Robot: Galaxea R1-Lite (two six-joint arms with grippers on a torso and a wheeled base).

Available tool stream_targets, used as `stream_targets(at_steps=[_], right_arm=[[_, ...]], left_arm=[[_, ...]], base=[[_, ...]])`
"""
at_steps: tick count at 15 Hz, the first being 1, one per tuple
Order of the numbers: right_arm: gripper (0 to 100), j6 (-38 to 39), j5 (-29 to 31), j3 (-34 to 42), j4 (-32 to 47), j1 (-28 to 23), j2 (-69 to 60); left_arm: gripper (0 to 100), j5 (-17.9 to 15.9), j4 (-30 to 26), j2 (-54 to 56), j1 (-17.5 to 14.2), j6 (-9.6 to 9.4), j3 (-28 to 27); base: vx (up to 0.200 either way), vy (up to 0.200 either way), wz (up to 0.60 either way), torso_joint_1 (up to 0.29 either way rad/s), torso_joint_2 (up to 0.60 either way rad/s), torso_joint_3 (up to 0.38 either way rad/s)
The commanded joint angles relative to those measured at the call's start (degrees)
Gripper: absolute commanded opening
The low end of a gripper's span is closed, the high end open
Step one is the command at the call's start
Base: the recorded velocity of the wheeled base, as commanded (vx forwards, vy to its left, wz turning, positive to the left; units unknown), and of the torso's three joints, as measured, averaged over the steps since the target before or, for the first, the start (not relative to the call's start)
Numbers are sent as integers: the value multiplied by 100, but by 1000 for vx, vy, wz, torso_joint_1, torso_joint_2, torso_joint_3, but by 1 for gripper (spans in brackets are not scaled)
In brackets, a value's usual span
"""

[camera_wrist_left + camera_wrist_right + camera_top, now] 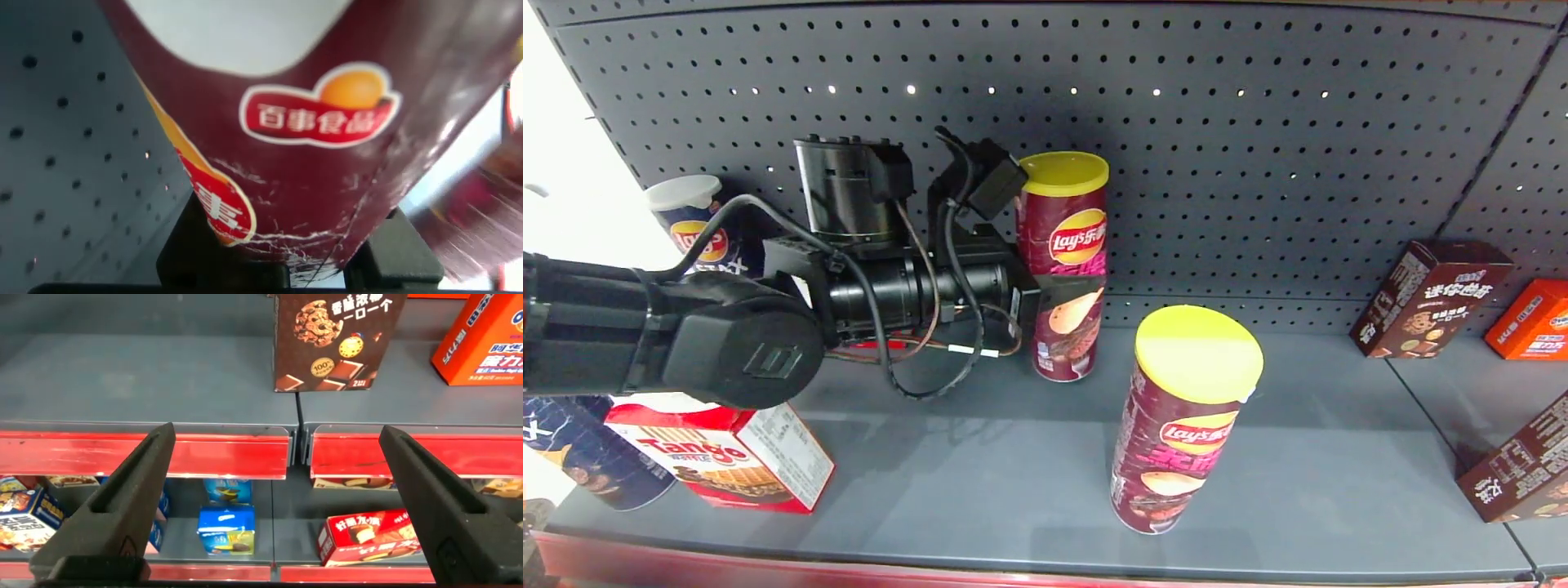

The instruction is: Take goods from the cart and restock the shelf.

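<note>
Head view: left gripper (1066, 287) pinches a chip can (1062, 220), upright at the back of the shelf (980, 482) near the pegboard (1258, 163); I would seat its base flat before releasing, well apart from the second can (1186, 416); right gripper (276, 437) spread, holding nothing.

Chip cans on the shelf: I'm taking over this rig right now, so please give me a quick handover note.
Left pincer: shut on the held chip can, which is upright at the back of the shelf by the pegboard.
Right pincer: open and empty, facing the shelf front.
Done: a second chip can stands nearer the front.
To do: release the held chip can once it sits firm, then probably fetch more goods from the cart.
</note>
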State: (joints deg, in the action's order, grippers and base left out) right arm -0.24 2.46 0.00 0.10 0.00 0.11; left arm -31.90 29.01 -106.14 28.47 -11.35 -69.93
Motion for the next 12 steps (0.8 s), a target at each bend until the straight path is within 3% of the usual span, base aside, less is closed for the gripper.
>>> stream_targets(at_steps=[1,10,12], right_arm=[[100,-2,0,0,-1,0,15],[100,-2,0,0,-1,9,7],[100,-2,0,0,-1,0,7]], left_arm=[[0,9,-19,-477,-8,-8,-364],[0,-18,-1,-1392,-25,1,-1445],[0,-194,-10,-1453,-8,19,-1612]], base=[[0,0,0,0,0,0],[0,0,0,0,0,0],[0,0,0,0,0,0]])
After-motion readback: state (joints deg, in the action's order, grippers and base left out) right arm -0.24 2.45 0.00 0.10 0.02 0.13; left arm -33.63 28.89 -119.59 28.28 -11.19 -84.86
